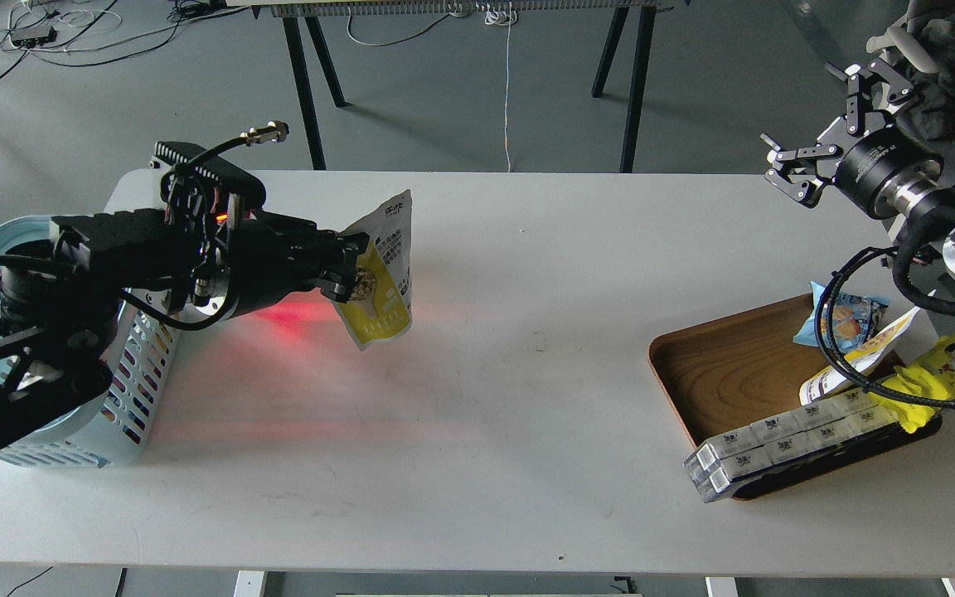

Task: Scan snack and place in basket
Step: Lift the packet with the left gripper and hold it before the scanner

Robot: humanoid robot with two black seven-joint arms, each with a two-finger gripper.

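Left pincer (348, 270) grips the snack (382, 274) above the table (527, 332); right pincer (817, 133) hangs open over the wooden tray (726, 373)

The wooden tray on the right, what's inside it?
The wooden tray holds a blue snack bag, a white-and-yellow pouch, a yellow cartoon-face wrapper and clear boxes overhanging its front rim. The right arm's cables hide parts of them; its left half is bare.

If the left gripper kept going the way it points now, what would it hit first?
The table top, it seems. The left gripper, shut on the snack, points right and down at bare table; the tray lies far off, lower, depth unclear.
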